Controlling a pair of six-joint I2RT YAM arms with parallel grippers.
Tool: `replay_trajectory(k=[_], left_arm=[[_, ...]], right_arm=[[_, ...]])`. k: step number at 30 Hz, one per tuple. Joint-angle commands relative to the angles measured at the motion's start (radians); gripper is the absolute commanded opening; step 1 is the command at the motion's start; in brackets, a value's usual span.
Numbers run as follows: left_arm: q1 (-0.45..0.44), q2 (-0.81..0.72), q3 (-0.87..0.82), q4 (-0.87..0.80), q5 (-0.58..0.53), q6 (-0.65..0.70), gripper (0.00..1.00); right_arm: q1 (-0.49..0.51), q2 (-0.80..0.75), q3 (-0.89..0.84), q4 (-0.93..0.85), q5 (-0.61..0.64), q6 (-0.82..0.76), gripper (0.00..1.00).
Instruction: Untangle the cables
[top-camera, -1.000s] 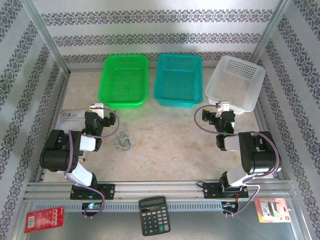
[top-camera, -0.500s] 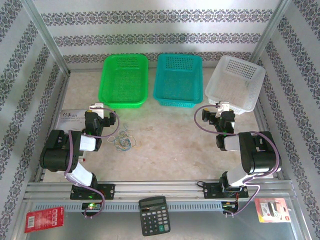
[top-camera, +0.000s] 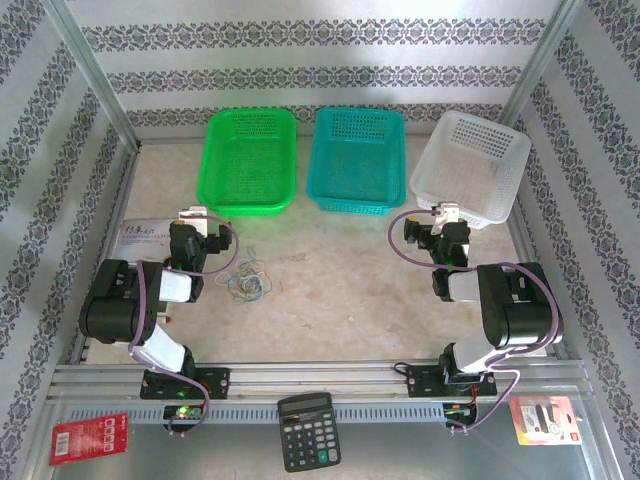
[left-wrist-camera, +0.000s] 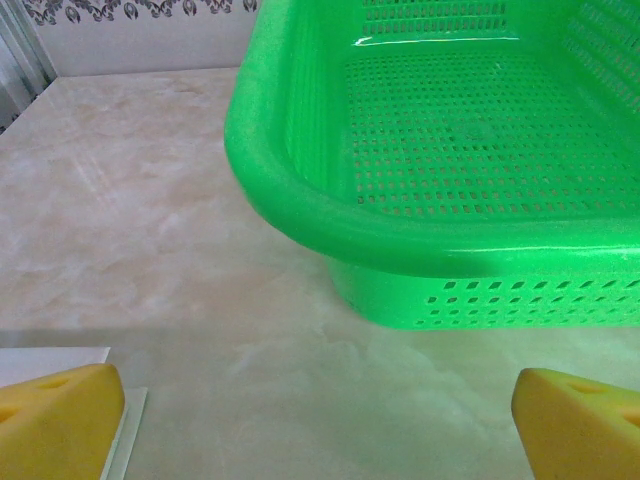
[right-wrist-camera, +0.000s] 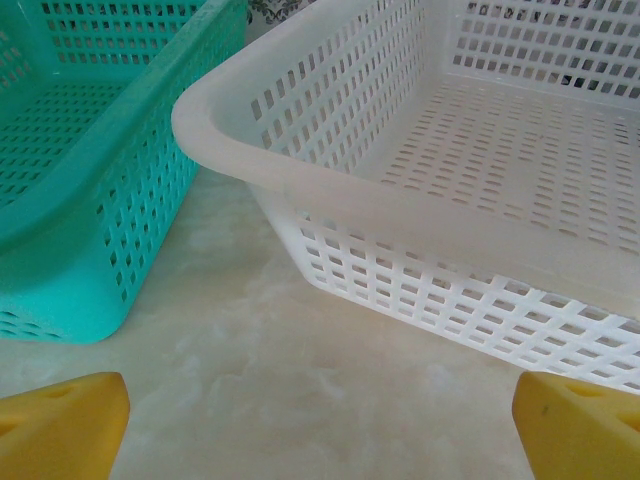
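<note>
From above, the tangle of hair-thin pale yellow, whitish and blue curly cables (top-camera: 248, 282) is too fine to tell strand from strand. My left wrist view crops the green perforated plastic basket (left-wrist-camera: 262, 170) at top and right.

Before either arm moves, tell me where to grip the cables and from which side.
Pinch an outer loop of the cables from straight above: they lie flat in a loose tangle on the table, so an edge loop probably frees easiest. Left gripper is nearer.
</note>
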Motion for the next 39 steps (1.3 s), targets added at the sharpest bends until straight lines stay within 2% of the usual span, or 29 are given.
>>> replay_trajectory(k=[1, 9, 12, 16, 22, 24, 28, 31, 34, 39], left_arm=[[0.0, 0.003, 0.009, -0.002, 0.011, -0.019, 1.0], [0.0, 0.003, 0.008, -0.001, 0.01, -0.017, 1.0], [0.0, -0.004, -0.018, 0.047, 0.027, -0.007, 1.0], [0.0, -0.088, -0.052, 0.042, -0.07, -0.046, 1.0], [0.0, -0.251, -0.026, -0.138, -0.133, -0.065, 1.0], [0.0, -0.319, -0.02, -0.186, -0.174, -0.093, 1.0], [0.0, -0.48, 0.044, -0.398, -0.25, -0.189, 1.0], [0.0, -0.58, 0.126, -0.579, -0.247, -0.258, 1.0], [-0.001, -0.646, 0.222, -0.799, -0.241, -0.35, 1.0], [-0.002, -0.726, 0.289, -1.023, -0.152, -0.483, 1.0]], right_arm=[[-0.01, -0.011, 0.014, 0.027, -0.021, -0.001, 0.98], [-0.01, -0.011, 0.014, 0.027, -0.02, -0.002, 0.98], [-0.01, -0.017, 0.009, 0.031, -0.021, -0.001, 0.98], [-0.002, -0.1, -0.012, 0.007, 0.009, -0.005, 0.98], [0.006, -0.292, -0.012, -0.147, 0.026, 0.001, 0.98], [0.008, -0.362, -0.002, -0.242, 0.024, 0.044, 0.98], [0.013, -0.514, 0.0, -0.375, 0.011, 0.134, 0.98], [0.008, -0.627, 0.001, -0.467, 0.046, 0.257, 0.98], [-0.009, -0.741, -0.035, -0.556, 0.153, 0.501, 0.98], [-0.061, -0.801, -0.025, -0.603, -0.109, 0.574, 0.98]])
